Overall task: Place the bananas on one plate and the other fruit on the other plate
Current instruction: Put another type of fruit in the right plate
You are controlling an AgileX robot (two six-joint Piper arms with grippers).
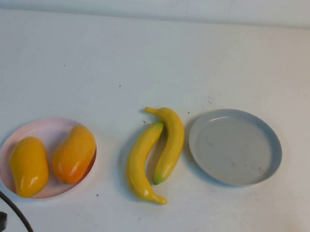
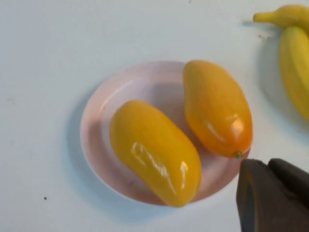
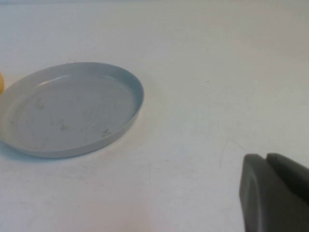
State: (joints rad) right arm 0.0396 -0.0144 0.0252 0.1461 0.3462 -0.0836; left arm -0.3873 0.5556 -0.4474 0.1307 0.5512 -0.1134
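- Closest to the robot's side, the left gripper (image 2: 273,193) was moving above the near left corner of the table, just nearer than the pink plate (image 1: 39,130). Only a dark chunk of it showed, so I honestly couldn't tell if its fingers were apart or together. A black cable (image 1: 11,209) looped off the arm there.
- The right gripper (image 3: 275,193) hung over bare table (image 1: 160,57) off to the right of the pink plate, past the grey-blue plate (image 1: 271,153). Same deal, just a dark edge of it in the wrist view, so no call on open or closed. It wasn't touching anything.
- The pink plate held both mangoes side by side. The plain yellow mango (image 1: 29,166) lay on its left half, and the blushed orange mango (image 1: 74,153) lay on its right half, with its redder end toward the robot.
- To the right of the pink plate, well clear of it, the two bananas lay straight on the table, not on any plate. The left banana (image 1: 140,163) and the right banana (image 1: 171,142) touched near their ends, with a gap between their middles.
- The right banana's curved middle sat just beside the grey-blue plate's rim.
- The grey-blue plate was the farthest right of the pink plate, a few dark specks on it.
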